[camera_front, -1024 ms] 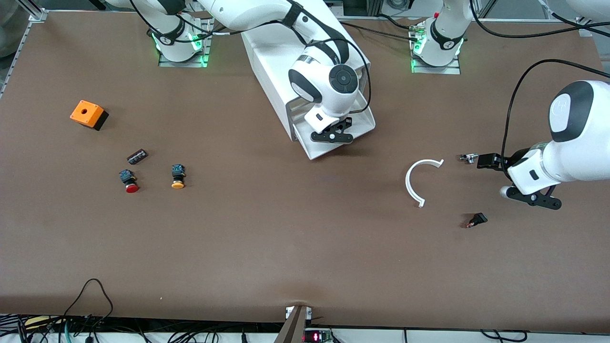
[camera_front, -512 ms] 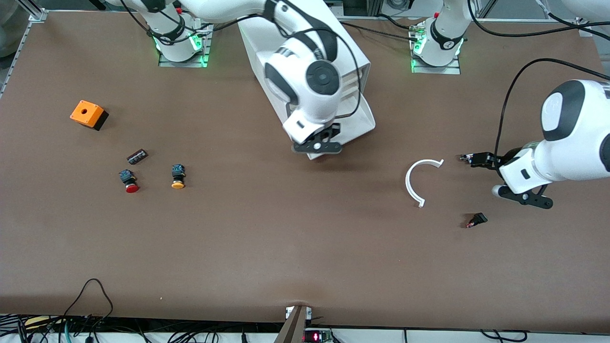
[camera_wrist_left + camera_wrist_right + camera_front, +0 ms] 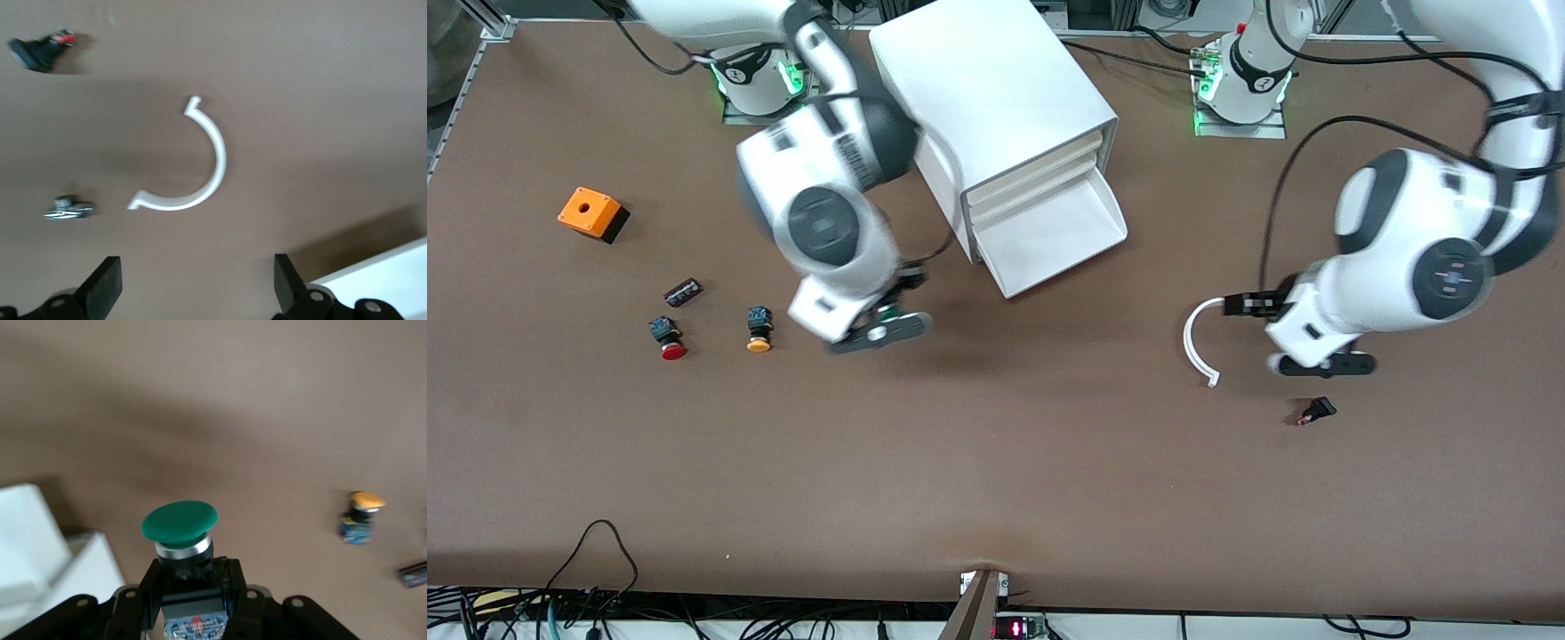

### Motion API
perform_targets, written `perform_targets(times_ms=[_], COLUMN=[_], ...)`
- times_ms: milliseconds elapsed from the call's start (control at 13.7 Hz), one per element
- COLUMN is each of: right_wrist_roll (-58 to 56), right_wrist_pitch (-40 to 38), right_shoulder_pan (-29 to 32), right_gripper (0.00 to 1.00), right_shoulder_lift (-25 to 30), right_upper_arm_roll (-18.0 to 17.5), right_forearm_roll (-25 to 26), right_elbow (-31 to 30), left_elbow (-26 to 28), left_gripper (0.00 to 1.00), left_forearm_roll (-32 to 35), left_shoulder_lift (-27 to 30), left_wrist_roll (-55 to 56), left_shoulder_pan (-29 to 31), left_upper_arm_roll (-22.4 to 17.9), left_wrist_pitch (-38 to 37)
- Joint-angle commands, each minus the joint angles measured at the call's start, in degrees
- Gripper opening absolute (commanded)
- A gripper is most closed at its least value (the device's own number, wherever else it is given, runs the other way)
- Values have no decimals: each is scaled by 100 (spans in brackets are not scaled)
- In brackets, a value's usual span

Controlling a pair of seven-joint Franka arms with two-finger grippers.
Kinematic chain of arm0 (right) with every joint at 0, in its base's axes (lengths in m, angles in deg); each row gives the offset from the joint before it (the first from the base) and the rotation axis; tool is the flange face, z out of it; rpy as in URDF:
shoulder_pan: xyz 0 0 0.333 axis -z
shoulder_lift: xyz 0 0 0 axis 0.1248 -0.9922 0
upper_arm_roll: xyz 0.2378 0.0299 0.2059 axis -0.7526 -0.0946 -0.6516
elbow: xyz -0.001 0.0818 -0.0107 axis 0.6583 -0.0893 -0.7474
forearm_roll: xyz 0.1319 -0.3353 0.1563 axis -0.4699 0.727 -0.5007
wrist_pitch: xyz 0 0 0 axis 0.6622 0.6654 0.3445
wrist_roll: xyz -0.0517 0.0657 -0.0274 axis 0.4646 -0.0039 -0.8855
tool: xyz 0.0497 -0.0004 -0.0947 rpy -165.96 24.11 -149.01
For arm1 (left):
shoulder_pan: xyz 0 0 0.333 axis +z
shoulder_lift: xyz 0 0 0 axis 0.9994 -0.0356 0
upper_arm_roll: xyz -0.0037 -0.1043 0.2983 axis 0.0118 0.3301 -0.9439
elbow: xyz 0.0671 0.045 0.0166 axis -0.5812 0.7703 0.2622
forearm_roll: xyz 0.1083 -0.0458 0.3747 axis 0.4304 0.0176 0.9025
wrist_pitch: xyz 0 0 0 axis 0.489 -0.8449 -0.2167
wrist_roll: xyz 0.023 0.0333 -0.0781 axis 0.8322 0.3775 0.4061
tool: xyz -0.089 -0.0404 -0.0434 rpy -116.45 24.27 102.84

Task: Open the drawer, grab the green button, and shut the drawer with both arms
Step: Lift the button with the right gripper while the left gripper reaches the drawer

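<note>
The white cabinet (image 3: 996,107) stands at the back of the table, its lowest drawer (image 3: 1049,236) pulled open and showing nothing inside. My right gripper (image 3: 880,329) is up over the table between the cabinet and the yellow-capped button (image 3: 759,329). It is shut on the black body of the green-capped button (image 3: 180,521), cap pointing away from the wrist; the right gripper (image 3: 193,577) shows clamped on it in the right wrist view. My left gripper (image 3: 1320,363) hovers open and empty beside a white C-shaped ring (image 3: 1196,342). Its fingers (image 3: 103,290) are wide apart.
A red-capped button (image 3: 669,338), a small black part (image 3: 683,291) and an orange box (image 3: 591,213) lie toward the right arm's end. A small black-and-red part (image 3: 1316,411) lies near the left gripper. A small metal part (image 3: 67,208) lies by the ring (image 3: 193,167).
My right gripper has left the open drawer with the green button and swung toward the yellow button. My left gripper has moved toward the ring and cabinet.
</note>
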State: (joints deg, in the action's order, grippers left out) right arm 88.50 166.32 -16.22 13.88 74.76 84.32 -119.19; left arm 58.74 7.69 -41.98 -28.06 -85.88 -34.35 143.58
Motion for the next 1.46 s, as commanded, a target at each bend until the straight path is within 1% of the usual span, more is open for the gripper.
perform_targets(times_ms=[0, 73, 146, 220, 293, 439, 585, 732, 878, 951, 1098, 1171, 1244, 1390], right_wrist_roll=[-1083, -1365, -1594, -1771, -1920, -2394, -2650, -2861, -3020, -3064, -3178, -3222, -3344, -3416], right_wrist_pitch=[146, 172, 346, 643, 1116, 2066, 2482, 2772, 3062, 3385, 4420, 4887, 5153, 5278], right_shoulder_pan=[824, 1079, 1308, 1441, 1555, 1583, 1583, 1583, 1583, 1583, 1583, 1583, 1592, 1592], right_gripper=[5, 5, 5, 5, 5, 5, 5, 5, 5, 5, 6, 6, 6, 6], right_shoulder_lift=[504, 661, 968, 1380, 1845, 2567, 2920, 3228, 3343, 3335, 3256, 3151, 3029, 2879], right_upper_arm_roll=[-101, -101, -101, -92, -22, 336, 636, 900, 1155, 1243, 1349, 1384, 1402, 1490], right_forearm_roll=[-107, -107, -107, -107, -107, -107, -142, -142, -142, -142, -142, -142, -142, -142], right_elbow=[-906, -1203, -1685, -2395, -3202, -4645, -5448, -6090, -6601, -6925, -7619, -7866, -7964, -7965], left_elbow=[621, 902, 1192, 1508, 1798, 2221, 2486, 2540, 2583, 2584, 2671, 2689, 2741, 2785], left_gripper=[100, 100, 100, 100, 100, 100, 100, 100, 100, 100, 100, 100, 100, 100], left_forearm_roll=[-85, -76, -32, 29, 30, 74, 74, 82, 82, 82, 82, 82, 82, 74], left_shoulder_lift=[45, 46, 46, 46, 46, 11, -33, -112, -182, -218, -271, -271, -271, -280], left_wrist_roll=[941, 1275, 1609, 1882, 2024, 2235, 2516, 2999, 3185, 3203, 3212, 3247, 3299, 3448], left_shoulder_pan=[-348, -375, -375, -384, -436, -542, -734, -919, -1043, -1043, -1043, -1052, -1113, -1201], left_upper_arm_roll=[70, 237, 412, 527, 581, 581, 581, 581, 581, 581, 590, 607, 607, 634], left_wrist_pitch=[916, 1346, 1803, 2269, 2734, 3325, 3705, 3724, 3741, 3741, 3732, 3715, 3706, 3662])
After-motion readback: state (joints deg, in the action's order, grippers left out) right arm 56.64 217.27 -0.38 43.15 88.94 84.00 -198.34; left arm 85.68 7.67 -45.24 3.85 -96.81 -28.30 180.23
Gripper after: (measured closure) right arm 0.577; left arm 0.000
